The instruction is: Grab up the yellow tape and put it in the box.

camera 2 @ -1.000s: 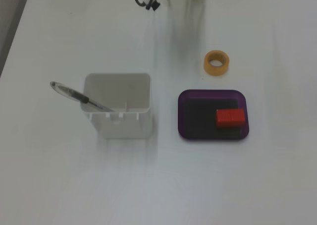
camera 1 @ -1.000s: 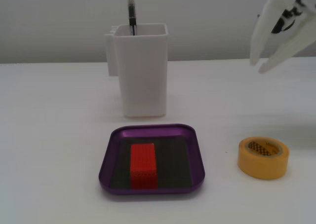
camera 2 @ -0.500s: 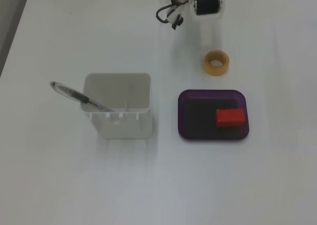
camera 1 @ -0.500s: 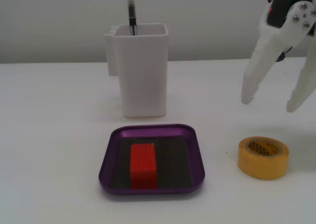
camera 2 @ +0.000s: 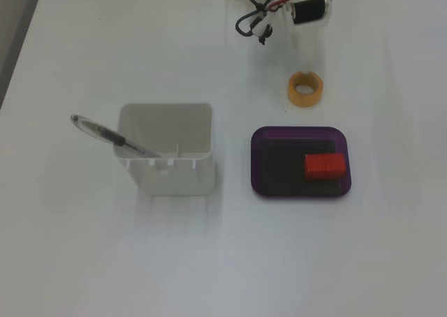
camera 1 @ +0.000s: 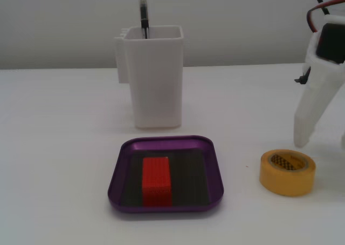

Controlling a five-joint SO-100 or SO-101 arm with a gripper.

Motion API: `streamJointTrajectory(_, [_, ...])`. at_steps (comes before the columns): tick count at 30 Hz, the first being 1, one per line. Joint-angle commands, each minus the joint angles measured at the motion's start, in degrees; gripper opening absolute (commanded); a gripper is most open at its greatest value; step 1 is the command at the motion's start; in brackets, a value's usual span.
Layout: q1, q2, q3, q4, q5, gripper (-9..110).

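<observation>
While the yellow tape [camera 1: 287,172] lies flat on the table, the gripper [camera 1: 323,145] hovers just above it, jaws spread wide.

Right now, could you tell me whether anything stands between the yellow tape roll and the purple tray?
Nothing visible does: bare table separates the yellow tape roll from the purple tray. Inside, a red block occupies part of the floor.

Bright, soft, washed-out, slightly blurry

Table [camera 1: 64,148] is plain matte white. The tray [camera 1: 166,143] has a shiny purple metallic rim with a dull dark floor. The red block [camera 1: 157,180] looks ridged and rough, the white container [camera 1: 155,77] smooth matte plastic, and the tape roll [camera 1: 287,175] slightly glossy yellow.
</observation>
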Motion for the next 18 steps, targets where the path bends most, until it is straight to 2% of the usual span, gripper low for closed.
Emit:
streamJointTrajectory(1, [-0.9,0.0,-0.5,-1.8,-0.3,20])
streamJointTrajectory(18, [-0.4,-0.2,5.6,-9.1,-0.4,20])
